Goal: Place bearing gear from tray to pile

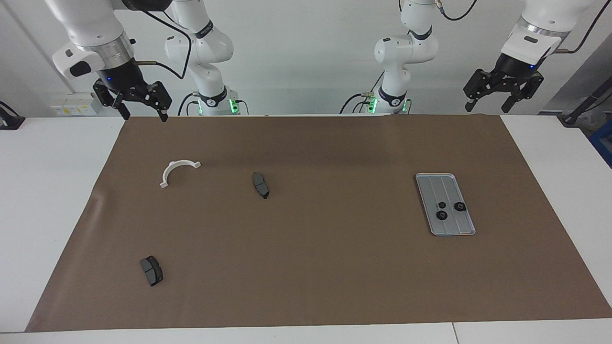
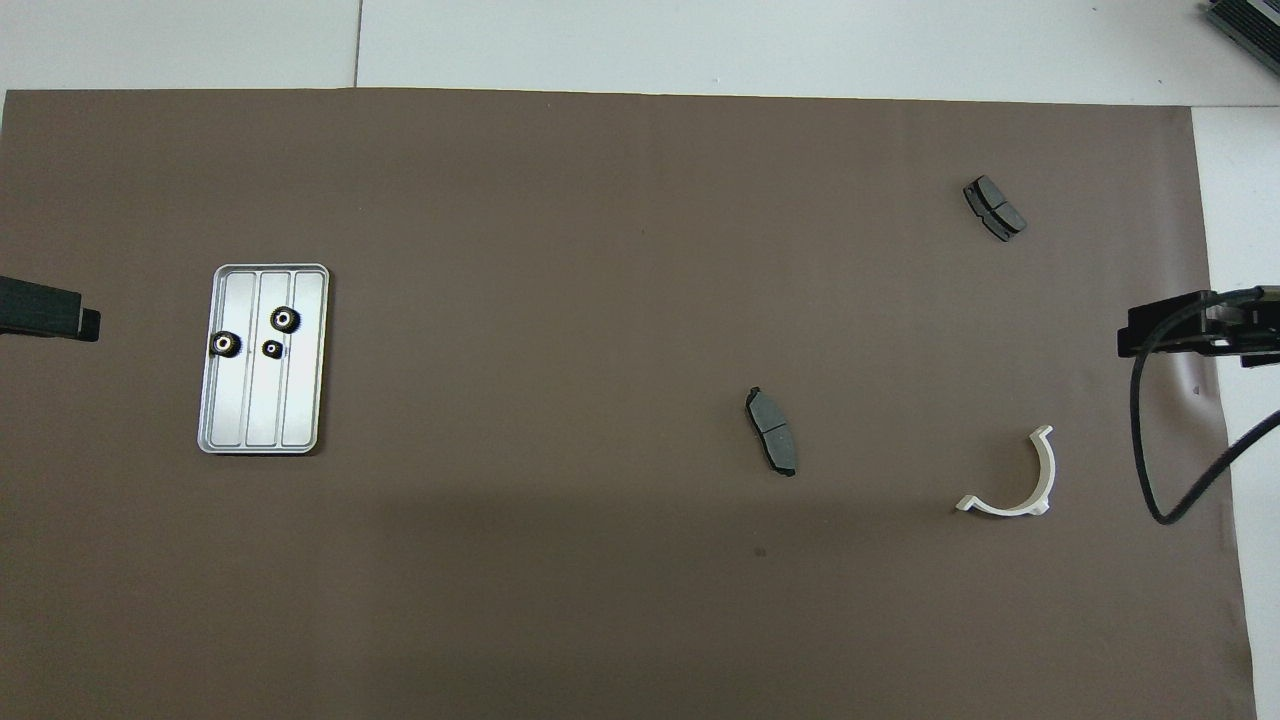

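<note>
Desk (image 1: pixel 52 200) is carrying a brown mat (image 1: pixel 315 267) with all items lying on it.

Tray (image 1: pixel 445 203), silver-grey and grooved, is lying flat toward the left arm's end of the desk, well below and apart from the left end effector (image 1: pixel 488 104). Three small black bearing gears (image 1: pixel 442 215) are sitting on the tray in a loose cluster, close together on the half farther from the robots; in the overhead view they are showing at (image 2: pixel 285 319), (image 2: pixel 224 344) and (image 2: pixel 271 348). No gear is lying on the mat off the tray.

Left end effector is hanging in the air over the mat's side at the left arm's end, about midway along it, its fingers standing apart and gripping nothing. Only its tip is showing in the overhead view.

Right end effector (image 1: pixel 143 112) is hanging over the mat's side at the right arm's end, about midway along it, fingers likewise spread and holding nothing.

White curved bracket (image 1: pixel 177 171) is lying on the mat nearest to the right end effector, well apart from it.

Brake pad (image 1: pixel 260 185), dark grey, is lying near the mat's middle, between the bracket and the tray.

Second brake pad (image 1: pixel 151 270) is lying at the right arm's end, far from both end effectors and farthest from the robots.
</note>
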{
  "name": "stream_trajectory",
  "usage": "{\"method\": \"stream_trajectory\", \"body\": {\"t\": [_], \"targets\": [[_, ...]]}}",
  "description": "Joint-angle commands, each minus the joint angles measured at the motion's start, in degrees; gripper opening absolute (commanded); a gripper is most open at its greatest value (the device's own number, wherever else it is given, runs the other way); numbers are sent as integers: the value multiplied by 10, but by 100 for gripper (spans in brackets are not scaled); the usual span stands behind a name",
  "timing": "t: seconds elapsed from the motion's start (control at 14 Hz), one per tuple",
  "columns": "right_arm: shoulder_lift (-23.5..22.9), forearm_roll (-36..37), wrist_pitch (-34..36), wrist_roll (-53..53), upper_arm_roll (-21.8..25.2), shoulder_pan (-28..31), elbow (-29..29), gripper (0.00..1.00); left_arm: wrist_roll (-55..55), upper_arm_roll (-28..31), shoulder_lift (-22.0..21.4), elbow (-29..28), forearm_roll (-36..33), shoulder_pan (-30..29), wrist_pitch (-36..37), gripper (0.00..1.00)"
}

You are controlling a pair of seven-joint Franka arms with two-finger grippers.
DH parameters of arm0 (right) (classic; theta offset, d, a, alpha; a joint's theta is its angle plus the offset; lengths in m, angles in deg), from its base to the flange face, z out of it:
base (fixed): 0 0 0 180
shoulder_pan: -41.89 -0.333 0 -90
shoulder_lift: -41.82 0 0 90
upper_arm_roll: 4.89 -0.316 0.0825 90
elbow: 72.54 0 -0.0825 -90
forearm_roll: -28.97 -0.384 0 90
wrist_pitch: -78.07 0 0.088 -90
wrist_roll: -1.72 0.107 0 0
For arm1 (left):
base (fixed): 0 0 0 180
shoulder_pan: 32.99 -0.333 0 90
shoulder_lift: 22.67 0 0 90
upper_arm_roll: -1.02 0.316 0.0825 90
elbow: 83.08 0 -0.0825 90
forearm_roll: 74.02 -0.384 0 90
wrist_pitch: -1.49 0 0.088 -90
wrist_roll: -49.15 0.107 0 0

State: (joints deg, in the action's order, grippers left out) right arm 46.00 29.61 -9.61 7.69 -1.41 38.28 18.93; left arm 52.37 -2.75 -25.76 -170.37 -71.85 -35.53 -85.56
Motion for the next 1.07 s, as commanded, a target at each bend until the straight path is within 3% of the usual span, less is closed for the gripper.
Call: {"method": "stream_trajectory", "body": {"t": [0.0,0.29,0.64,0.86,1.0], "targets": [[7,-10,2,-10,-2,4,7,100,-5,4,-6,-62,-2,-8,-62,100],[7,-10,3,-10,-2,3,8,100,-9,4,33,-106,-2,-11,-131,100],[7,-10,3,-11,-2,4,7,100,-32,4,118,-109,-2,-3,-221,100],[7,-10,2,-11,-2,4,7,100,-33,4,150,-133,-2,-1,-296,100],[7,-10,3,-11,-2,4,7,100,-33,5,164,-130,-4,1,-302,100]]}}
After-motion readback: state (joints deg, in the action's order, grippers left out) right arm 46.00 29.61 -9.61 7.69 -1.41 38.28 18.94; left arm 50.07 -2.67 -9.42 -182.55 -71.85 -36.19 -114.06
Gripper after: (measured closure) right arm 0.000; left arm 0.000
